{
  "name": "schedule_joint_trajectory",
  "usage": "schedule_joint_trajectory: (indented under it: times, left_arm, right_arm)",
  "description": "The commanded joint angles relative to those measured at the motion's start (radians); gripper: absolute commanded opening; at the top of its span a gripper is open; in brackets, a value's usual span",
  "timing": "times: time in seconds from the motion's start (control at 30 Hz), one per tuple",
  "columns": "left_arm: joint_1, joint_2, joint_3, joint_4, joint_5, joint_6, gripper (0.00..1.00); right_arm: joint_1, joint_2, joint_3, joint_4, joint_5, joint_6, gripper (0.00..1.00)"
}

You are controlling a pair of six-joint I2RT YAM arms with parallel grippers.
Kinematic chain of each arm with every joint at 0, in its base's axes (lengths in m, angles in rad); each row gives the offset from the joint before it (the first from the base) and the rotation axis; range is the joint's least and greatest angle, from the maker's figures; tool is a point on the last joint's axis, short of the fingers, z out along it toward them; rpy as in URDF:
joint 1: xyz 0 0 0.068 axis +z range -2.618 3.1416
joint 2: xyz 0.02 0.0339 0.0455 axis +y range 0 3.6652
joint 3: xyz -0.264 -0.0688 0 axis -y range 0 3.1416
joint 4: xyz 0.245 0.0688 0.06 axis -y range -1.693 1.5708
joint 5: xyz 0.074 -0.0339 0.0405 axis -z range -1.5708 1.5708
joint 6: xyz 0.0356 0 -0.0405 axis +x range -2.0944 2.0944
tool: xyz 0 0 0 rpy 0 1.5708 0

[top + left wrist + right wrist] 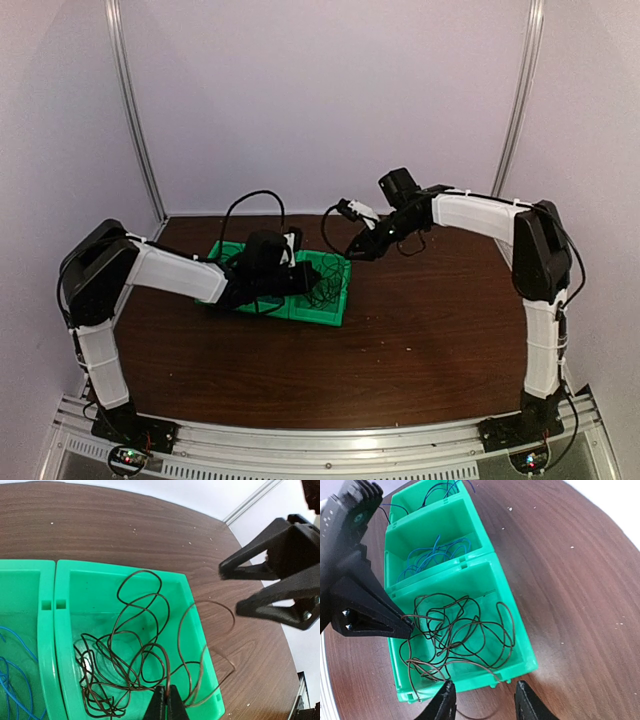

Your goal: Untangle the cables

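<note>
A tangle of thin dark cables point(130, 650) lies in the end compartment of a green bin point(47, 645). One loop is in the air by the bin's end wall. Blue cables point(432, 555) lie in the neighbouring compartments and also show in the left wrist view point(12, 680). My left gripper point(165, 702) is shut on one strand of the dark cables, low over that compartment; it also shows in the right wrist view point(406, 625). My right gripper point(485, 700) is open and empty, above the table just outside the bin's end wall point(485, 672).
The green bin point(325, 312) sits mid-table on brown wood. The arms' thick black hoses point(255, 197) arch behind it. Metal frame poles point(135, 110) and white walls close in the back and sides. A metal rail point(330, 440) runs along the near edge.
</note>
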Motion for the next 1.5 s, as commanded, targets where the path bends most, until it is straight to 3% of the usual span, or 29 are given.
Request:
schedule_joint_trajectory:
  times: [0.0, 0.33, 0.53, 0.8, 0.87, 0.9, 0.97, 1.0, 1.03, 1.07, 1.23, 1.47]
  left_arm:
    - [0.004, -0.036, -0.006, 0.007, -0.065, -0.016, 0.00]
    - [0.004, -0.040, 0.046, -0.067, -0.122, 0.036, 0.02]
    - [0.004, -0.050, 0.102, -0.162, -0.174, 0.109, 0.37]
    - [0.005, -0.109, 0.157, -0.234, -0.176, 0.220, 0.53]
    - [0.004, -0.132, 0.175, -0.284, -0.200, 0.274, 0.62]
    - [0.004, -0.142, 0.188, -0.323, -0.225, 0.301, 0.66]
    - [0.004, -0.167, 0.209, -0.412, -0.287, 0.360, 0.70]
    - [0.004, -0.185, 0.213, -0.443, -0.317, 0.394, 0.71]
    - [0.004, -0.203, 0.214, -0.469, -0.343, 0.426, 0.73]
    - [0.005, -0.224, 0.214, -0.494, -0.366, 0.454, 0.74]
    - [0.010, -0.327, 0.212, -0.580, -0.456, 0.561, 0.82]
    - [0.020, -0.429, 0.217, -0.607, -0.490, 0.606, 0.88]
  right_arm:
    - [-0.025, -0.106, -0.032, 0.031, 0.046, -0.002, 0.41]
    - [-0.086, -0.229, -0.090, 0.005, 0.092, -0.023, 0.45]
    - [-0.143, -0.375, -0.189, 0.035, 0.099, -0.019, 0.46]
    - [-0.258, -0.565, -0.312, 0.050, 0.091, 0.003, 0.49]
    - [-0.280, -0.623, -0.351, 0.072, 0.125, 0.012, 0.49]
    - [-0.285, -0.654, -0.372, 0.084, 0.150, 0.013, 0.51]
    - [-0.290, -0.723, -0.429, 0.123, 0.216, 0.017, 0.65]
    - [-0.292, -0.758, -0.478, 0.152, 0.248, 0.022, 0.74]
    - [-0.296, -0.800, -0.518, 0.183, 0.277, 0.030, 0.94]
    - [-0.301, -0.841, -0.560, 0.227, 0.309, 0.046, 0.99]
    - [-0.305, -1.002, -0.775, 0.435, 0.452, 0.174, 1.00]
    - [-0.311, -1.054, -0.852, 0.466, 0.385, 0.210, 1.00]
